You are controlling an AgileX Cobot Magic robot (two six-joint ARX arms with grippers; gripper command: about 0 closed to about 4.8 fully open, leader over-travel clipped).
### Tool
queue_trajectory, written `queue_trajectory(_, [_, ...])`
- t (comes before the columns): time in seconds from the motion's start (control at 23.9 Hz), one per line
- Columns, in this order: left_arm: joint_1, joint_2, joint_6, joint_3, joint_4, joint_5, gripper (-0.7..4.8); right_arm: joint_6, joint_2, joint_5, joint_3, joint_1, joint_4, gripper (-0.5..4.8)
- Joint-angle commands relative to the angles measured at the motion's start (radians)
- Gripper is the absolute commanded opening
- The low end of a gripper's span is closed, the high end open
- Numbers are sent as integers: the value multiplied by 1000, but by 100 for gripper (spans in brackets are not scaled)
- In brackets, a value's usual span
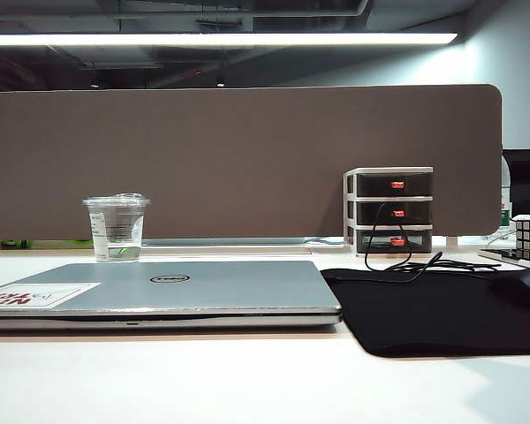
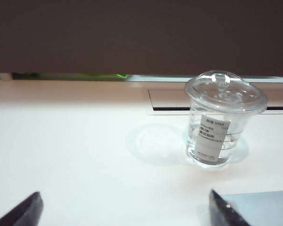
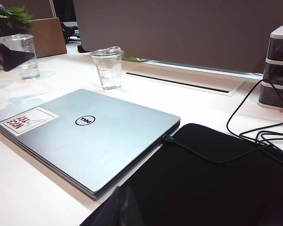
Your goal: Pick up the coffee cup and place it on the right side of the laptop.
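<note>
Standing upright on the white table (image 1: 247, 380), the coffee cup (image 1: 117, 228) is seen just behind the far left part of the closed laptop (image 1: 159, 291), in front of the brown partition (image 1: 247, 159).

It is judged to be light, thin-walled and easily crushed; the clear plastic looks smooth and likely slippery. A hold on the tapered side wall below the lid (image 2: 225, 92), around the white label (image 2: 210, 136), is judged best, with gentle pressure so that the lid is not popped off. A little clear liquid appears to lie at the bottom of the cup, so it should be kept upright.

The left gripper (image 2: 125, 209) is held spread wide with nothing between its fingertips (image 2: 23, 212), short of the cup and not touching it. Of the right gripper (image 3: 125, 209) only a dark tip is seen near the black mat (image 3: 207, 188); it is shut and empty.

The drawer unit (image 1: 390, 212) is shut; its contents are hidden.
</note>
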Motion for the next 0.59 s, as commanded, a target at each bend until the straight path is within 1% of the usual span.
queue_trajectory(0.04, [-14, 40, 29, 24, 32, -8, 479, 0, -1, 0, -6, 0, 8, -1])
queue_trajectory(0.13, [-17, 69, 64, 45, 73, 71, 479, -1, -1, 1, -6, 0, 0, -1])
queue_trajectory(0.25, [-17, 122, 63, 112, 93, 190, 479, -2, -1, 0, -6, 0, -11, -1])
queue_trajectory(0.29, [-17, 161, 61, 166, 83, 262, 479, -2, -1, 0, -6, 1, -11, -1])
queue_trajectory(0.34, [-17, 179, 53, 192, 79, 290, 479, -2, -1, 1, -6, 1, -11, -1])
queue_trajectory(0.38, [-17, 214, 28, 249, 51, 336, 479, -5, -1, 1, -6, 0, -10, -1])
queue_trajectory(0.5, [-17, 264, 22, 326, 3, 394, 479, -5, -1, 0, -6, 0, -11, -1])
queue_trajectory(0.59, [-17, 298, 33, 370, -10, 430, 479, -5, -1, 0, -6, 0, -11, -1])
